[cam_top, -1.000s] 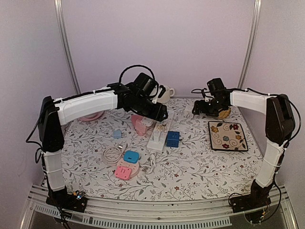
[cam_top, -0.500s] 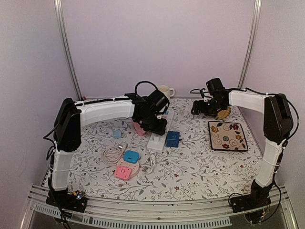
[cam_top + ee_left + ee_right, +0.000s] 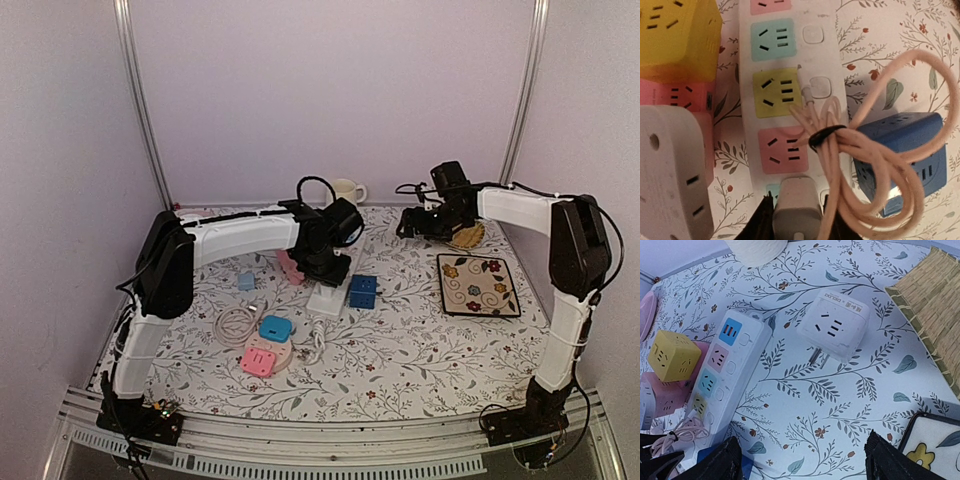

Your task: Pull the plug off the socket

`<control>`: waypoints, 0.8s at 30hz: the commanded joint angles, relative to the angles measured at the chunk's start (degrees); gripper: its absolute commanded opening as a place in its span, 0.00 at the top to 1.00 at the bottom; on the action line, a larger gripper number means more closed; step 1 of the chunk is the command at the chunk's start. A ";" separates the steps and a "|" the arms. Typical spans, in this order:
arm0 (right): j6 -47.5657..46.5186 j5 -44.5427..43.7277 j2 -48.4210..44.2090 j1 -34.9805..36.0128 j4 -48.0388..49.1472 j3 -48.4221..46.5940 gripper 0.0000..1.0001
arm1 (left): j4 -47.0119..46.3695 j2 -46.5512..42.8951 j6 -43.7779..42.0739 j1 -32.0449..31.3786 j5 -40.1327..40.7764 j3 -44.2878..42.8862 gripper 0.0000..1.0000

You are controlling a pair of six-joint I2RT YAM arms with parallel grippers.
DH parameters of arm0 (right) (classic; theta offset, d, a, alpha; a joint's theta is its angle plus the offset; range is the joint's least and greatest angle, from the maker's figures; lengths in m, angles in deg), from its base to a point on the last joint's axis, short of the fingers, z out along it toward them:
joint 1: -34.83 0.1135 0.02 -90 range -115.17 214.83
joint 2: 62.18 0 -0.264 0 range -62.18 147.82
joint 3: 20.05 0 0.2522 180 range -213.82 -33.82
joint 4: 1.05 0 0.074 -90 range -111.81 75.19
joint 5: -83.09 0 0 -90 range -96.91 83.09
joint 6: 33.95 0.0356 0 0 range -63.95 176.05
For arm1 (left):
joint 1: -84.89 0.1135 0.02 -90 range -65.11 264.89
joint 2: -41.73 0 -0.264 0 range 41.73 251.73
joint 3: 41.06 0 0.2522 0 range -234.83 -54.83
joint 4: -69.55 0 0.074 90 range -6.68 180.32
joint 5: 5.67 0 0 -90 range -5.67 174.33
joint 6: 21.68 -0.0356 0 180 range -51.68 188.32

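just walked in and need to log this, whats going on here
The left gripper is down at the white power strip, its fingers either side of the white plug seated at the strip's end, next to a coiled cable. Whether they have clamped the plug is not clear, and it sits in its socket, not yet pulled. The right gripper hangs open over the back of the table, above a white cube adapter, holding nothing.

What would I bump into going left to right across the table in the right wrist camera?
yellow cube socket → white power strip → white cube adapter → woven straw mat
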 commanded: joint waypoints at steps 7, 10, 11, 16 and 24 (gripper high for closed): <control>-2.63 5.63 4.38 3.60 -0.49 -5.16 0.12 | -7.93 -1.00 -8.17 -1.47 -8.57 0.73 0.82; -2.88 6.74 5.57 4.45 -0.83 -5.63 0.13 | -8.88 -1.00 -9.81 -2.13 -9.50 0.74 0.83; -2.84 7.61 5.92 4.57 -0.76 -5.64 0.13 | -9.06 -1.01 -10.16 -2.19 -9.92 0.76 0.83; -2.34 11.51 8.12 4.93 -0.59 -5.79 0.19 | -9.39 -0.79 -11.73 -2.67 -10.69 1.02 0.82; -0.76 17.43 11.49 5.40 0.68 -5.86 0.52 | -10.99 -1.69 -12.29 -3.20 -11.27 2.30 0.82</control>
